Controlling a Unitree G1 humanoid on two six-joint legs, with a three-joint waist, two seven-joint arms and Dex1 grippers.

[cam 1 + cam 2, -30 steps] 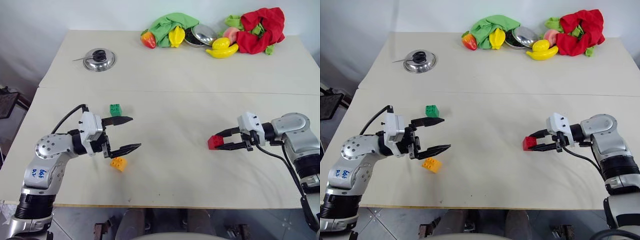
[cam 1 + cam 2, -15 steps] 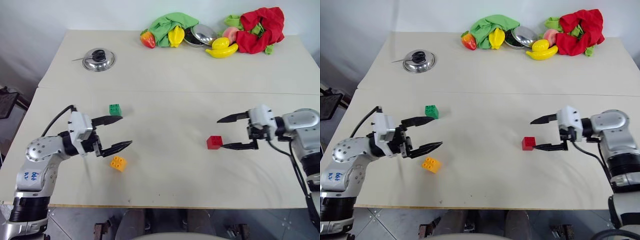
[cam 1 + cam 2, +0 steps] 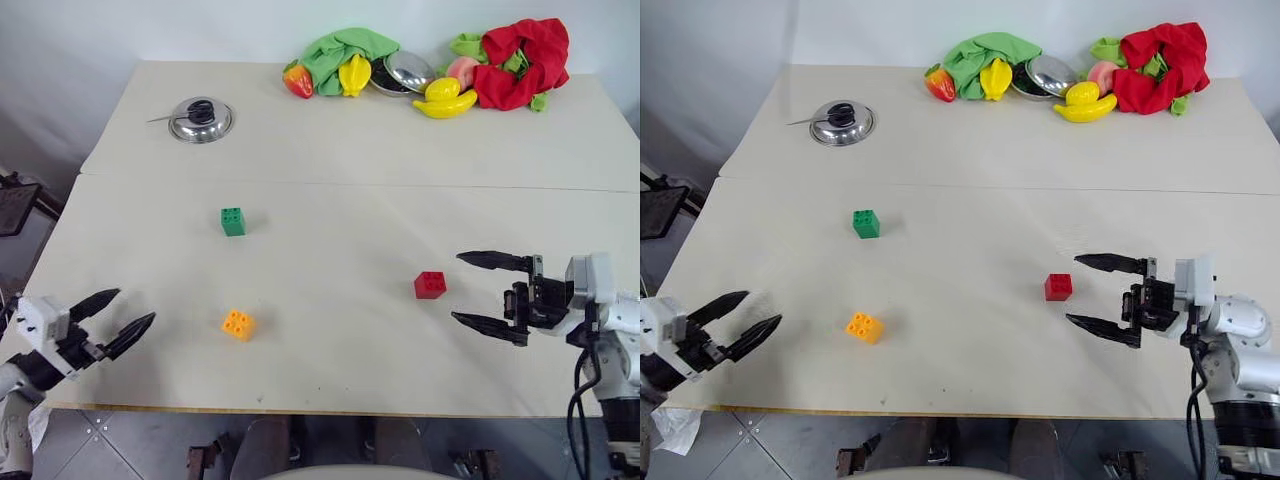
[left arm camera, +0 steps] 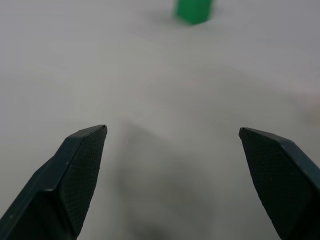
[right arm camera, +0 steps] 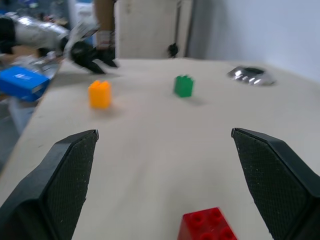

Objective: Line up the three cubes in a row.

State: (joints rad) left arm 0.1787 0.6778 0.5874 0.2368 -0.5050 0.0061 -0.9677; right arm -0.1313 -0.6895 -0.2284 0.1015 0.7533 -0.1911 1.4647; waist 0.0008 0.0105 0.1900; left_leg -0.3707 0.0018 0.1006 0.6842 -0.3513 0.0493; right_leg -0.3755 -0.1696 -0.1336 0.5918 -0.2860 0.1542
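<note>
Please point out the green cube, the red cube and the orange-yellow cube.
green cube point(image 3: 233, 221), left eye view, studded top face.
red cube point(image 3: 431, 285), left eye view, top face.
orange-yellow cube point(image 3: 237, 324), left eye view, studded top face.

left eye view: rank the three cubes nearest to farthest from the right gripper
From the right gripper:
1. Red cube, just off its fingertips, toward table centre.
2. Orange-yellow cube, far across, near the front edge.
3. Green cube, far across, further back; only slightly farther than orange-yellow.

No writing, number or sign can be read anywhere here; only a blue box point(image 5: 22, 81) beyond the surface's edge bears a small pale mark, too blurred to make out as letters
</note>
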